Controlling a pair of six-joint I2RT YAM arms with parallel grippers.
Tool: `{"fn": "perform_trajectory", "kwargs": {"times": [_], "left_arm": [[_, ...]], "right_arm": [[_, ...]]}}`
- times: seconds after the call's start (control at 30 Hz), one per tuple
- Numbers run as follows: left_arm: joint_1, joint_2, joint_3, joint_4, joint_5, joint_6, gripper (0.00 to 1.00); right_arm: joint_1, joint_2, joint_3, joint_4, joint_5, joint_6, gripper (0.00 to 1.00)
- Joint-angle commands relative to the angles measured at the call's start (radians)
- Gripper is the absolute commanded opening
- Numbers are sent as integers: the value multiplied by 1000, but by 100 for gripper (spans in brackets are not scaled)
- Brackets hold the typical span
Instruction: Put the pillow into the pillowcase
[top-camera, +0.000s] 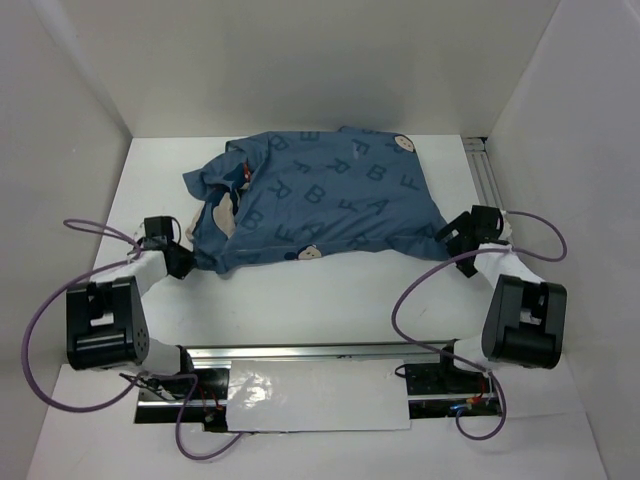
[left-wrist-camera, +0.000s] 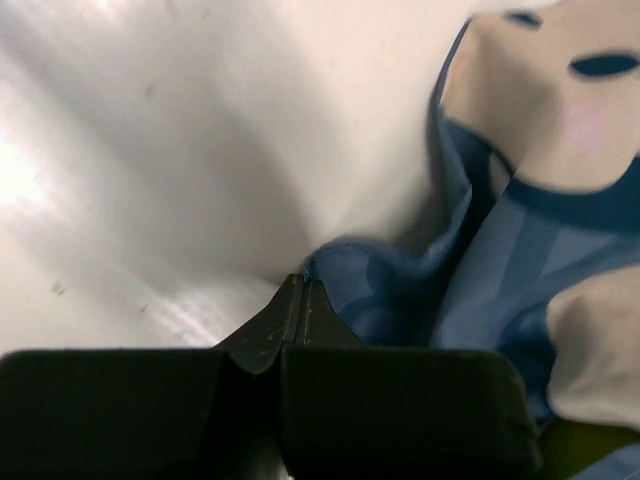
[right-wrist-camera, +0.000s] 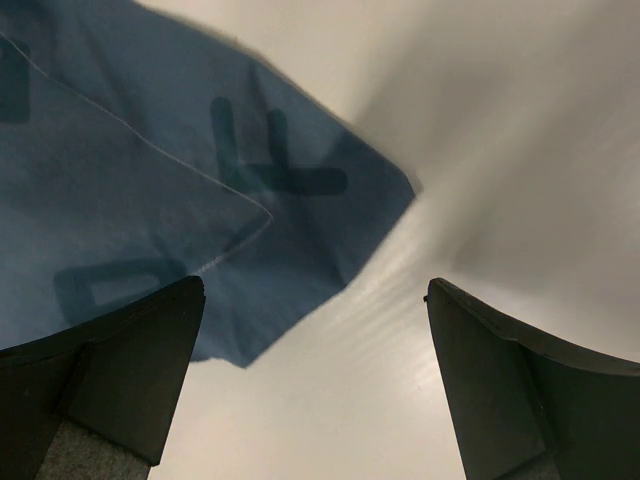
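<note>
Currently the left gripper (left-wrist-camera: 302, 296) is closed, tips touching the pillowcase (top-camera: 320, 195) edge at twelve o'clock; a grip is unconfirmed. The right gripper (right-wrist-camera: 315, 290) gapes wide, empty, the case's corner at ten o'clock. No pillow shows; the crumpled case looks empty. Next: grip that corner, lift.

You get no sight of any pillow: the floppy denim-blue printed pillowcase (top-camera: 320, 200) looks empty. Your left wrist view is blurred; the left hand (left-wrist-camera: 303, 288) seems to pinch the hem. The right wrist view crops the cloth at left and top.
</note>
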Motion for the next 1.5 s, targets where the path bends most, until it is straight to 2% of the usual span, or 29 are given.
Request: {"fn": "perform_trajectory", "kwargs": {"times": [0.0, 0.13, 0.17, 0.3, 0.37, 0.47, 0.53, 0.57, 0.67, 0.7, 0.77, 0.87, 0.93, 1.0, 1.13, 1.2, 1.27, 1.3, 1.33, 1.47], "left_arm": [[-1, -102, -51, 11, 12, 43, 0], [-1, -177, -51, -11, -9, 55, 0], [-1, -186, -62, -11, -9, 66, 0], [-1, -196, -62, -11, -9, 66, 0], [-1, -196, -62, -11, -9, 66, 0], [-1, -183, -62, -11, -9, 66, 0], [-1, -174, -62, -11, -9, 66, 0], [-1, -174, -62, -11, -9, 75, 0], [-1, -174, -62, -20, -9, 86, 0], [-1, -183, -62, -20, 3, 86, 0], [-1, -183, -53, -11, 15, 95, 0], [-1, -183, -44, -11, 38, 95, 0], [-1, -183, -30, -11, 52, 95, 0], [-1, -183, -4, -11, 80, 117, 0], [-1, -193, 24, -31, 89, 117, 0], [-1, -202, 53, -31, 103, 117, 0], [-1, -202, 68, -42, 121, 126, 0], [-1, -202, 88, -42, 121, 126, 0], [-1, -211, 88, -54, 133, 126, 0], [-1, -211, 114, -66, 124, 135, 0]], "right_arm": [[-6, 54, -5, 159, -38, 59, 99], [-6, 112, -35, 275, -78, 74, 98], [-6, 129, -50, 319, -88, 64, 95], [-6, 180, -74, 372, -88, 39, 93], [-6, 198, -92, 428, -104, 30, 89], [-6, 226, -124, 537, -161, -1, 74], [4, 226, -143, 599, -193, -42, 13], [14, 226, -143, 614, -206, -53, 0], [39, 148, -134, 631, -224, -88, 0], [65, 113, -99, 581, -208, -100, 0], [106, -20, -43, 517, -101, -161, 0], [220, -209, 84, 458, 72, -272, 0], [290, -272, 197, 458, 140, -318, 0], [330, -302, 352, 431, 123, -418, 0], [376, -247, 616, 302, 75, -487, 0], [407, -198, 705, 312, 19, -539, 0], [439, -144, 947, 300, 0, -564, 0], [450, -68, 1054, 274, -16, -573, 0], [462, -29, 1257, 250, -16, -573, 0], [462, 147, 1656, 237, -8, -585, 0]]}}
